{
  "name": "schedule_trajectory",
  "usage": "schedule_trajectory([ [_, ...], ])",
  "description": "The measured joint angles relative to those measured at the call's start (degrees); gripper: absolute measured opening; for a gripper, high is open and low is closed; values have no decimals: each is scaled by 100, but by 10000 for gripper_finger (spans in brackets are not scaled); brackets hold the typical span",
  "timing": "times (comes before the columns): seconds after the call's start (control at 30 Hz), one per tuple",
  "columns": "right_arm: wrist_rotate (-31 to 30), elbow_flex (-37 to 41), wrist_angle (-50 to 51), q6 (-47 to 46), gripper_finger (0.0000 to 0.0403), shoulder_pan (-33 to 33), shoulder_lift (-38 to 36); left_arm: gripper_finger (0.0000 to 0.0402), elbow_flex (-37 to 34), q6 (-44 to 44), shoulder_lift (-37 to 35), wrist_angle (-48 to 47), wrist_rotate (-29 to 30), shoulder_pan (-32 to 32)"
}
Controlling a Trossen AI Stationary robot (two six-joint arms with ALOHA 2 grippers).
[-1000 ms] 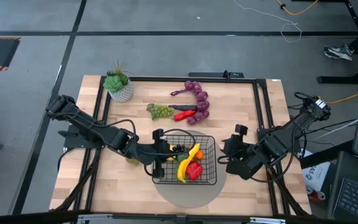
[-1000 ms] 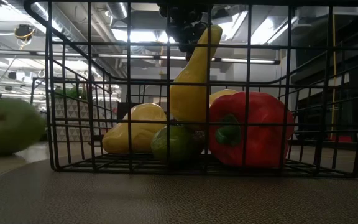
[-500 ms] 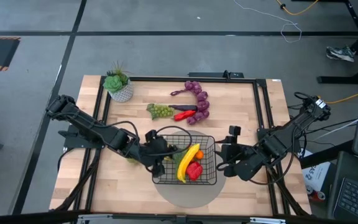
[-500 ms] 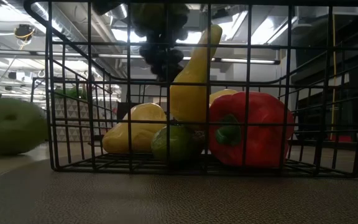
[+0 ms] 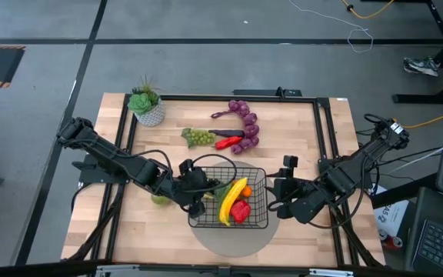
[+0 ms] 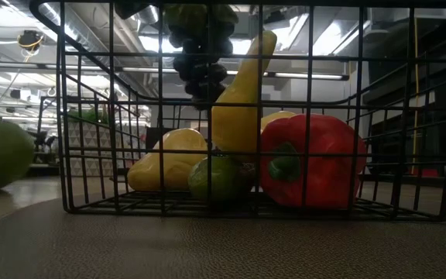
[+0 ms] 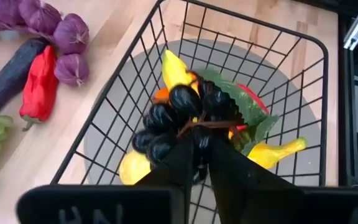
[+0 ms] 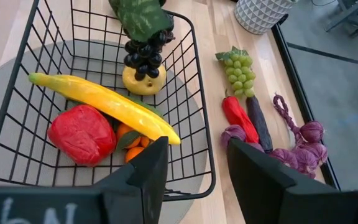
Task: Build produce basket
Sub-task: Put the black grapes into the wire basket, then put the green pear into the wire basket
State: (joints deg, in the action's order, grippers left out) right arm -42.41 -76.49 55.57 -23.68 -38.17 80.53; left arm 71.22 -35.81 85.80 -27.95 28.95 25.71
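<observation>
A: Where's the left tool?

B: Over the basket at its nine o'clock side, fingers pinched nearly together on the stem of the dark grape bunch, which hangs above the lemon.

A: And the basket?

B: At six o'clock on the counter, holding the banana and a red pepper.

A: How should it let go?

B: I'd lower until the grapes rest on the fruit, then open fully and lift straight up, so the stem doesn't snag.

A: The right tool?

B: Waiting at the basket's three o'clock, half open, empty.
</observation>
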Motion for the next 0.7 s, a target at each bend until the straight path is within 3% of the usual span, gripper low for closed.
schedule_trajectory([
  [0.3, 79, 0, 0, -1, 165, 0, 0, 80, 0, 30, 0, 61, 2, 56],
  [0.7, 197, 0, 0, -2, 165, 2, 0, 86, 0, 30, 0, 66, 192, 94],
])
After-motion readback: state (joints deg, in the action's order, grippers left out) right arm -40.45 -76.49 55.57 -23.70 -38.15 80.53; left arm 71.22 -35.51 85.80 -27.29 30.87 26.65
